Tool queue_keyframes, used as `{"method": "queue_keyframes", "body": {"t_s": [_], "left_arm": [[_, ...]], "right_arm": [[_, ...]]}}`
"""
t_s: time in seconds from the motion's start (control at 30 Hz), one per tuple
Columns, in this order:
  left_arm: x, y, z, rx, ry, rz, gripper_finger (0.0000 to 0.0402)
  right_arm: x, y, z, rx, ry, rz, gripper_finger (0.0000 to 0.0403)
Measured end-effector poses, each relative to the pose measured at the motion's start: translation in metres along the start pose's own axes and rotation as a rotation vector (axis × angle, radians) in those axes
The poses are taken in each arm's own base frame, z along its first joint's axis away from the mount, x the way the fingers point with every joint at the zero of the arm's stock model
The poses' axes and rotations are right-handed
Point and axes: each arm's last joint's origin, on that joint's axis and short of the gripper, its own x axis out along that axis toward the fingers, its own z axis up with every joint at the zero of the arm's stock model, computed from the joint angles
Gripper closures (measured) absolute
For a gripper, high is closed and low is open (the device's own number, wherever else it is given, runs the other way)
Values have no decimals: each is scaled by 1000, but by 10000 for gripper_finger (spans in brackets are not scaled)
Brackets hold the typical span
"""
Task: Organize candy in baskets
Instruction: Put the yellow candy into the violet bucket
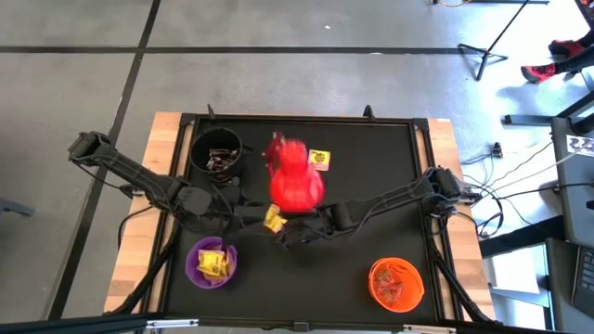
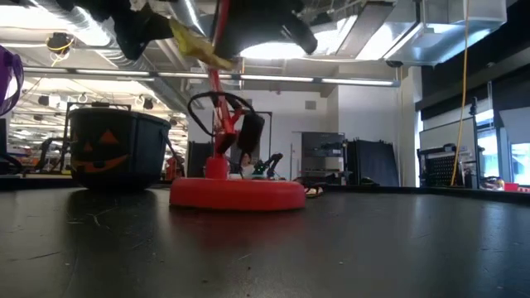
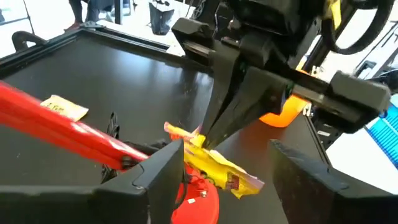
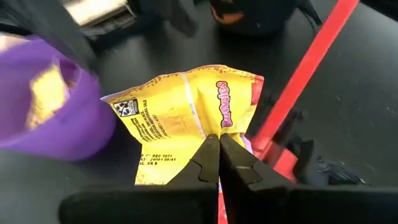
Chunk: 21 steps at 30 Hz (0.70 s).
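Note:
A yellow candy wrapper with pink marks hangs in the air near the red lamp, also in the high view and low view. My right gripper is shut on it. My left gripper is open, its fingers on either side of the hanging wrapper. The black bucket holds dark candy, the purple bucket yellow candy, the orange bucket more candy. Another yellow candy lies flat on the mat. My right gripper pinches the yellow wrapper between its two fingertips at one end, coming slanting down from the table's right. The wrapper is lifted clear of the table and hangs slanting below the fingers. My left gripper: I cannot tell whether its finger touches the wrapper.
The red desk lamp stands mid-table on its round base, its red arm close beside both grippers. The black mat has a raised frame. Bare mat lies between the lamp and the orange bucket.

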Motion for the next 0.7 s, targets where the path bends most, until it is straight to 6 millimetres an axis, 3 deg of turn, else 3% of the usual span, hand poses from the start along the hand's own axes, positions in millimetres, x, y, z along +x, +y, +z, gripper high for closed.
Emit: {"method": "queue_keyframes", "body": {"t_s": [0.2,0.5,0.7], "left_arm": [[12,5,-6,-42,33,44,161],[32,11,-22,-91,142,49,158],[34,13,-23,-99,148,61,186]], "right_arm": [[13,7,-3,1,-31,41,403],[15,9,-4,-20,-26,56,403],[16,8,-5,-24,-22,53,403]]}}
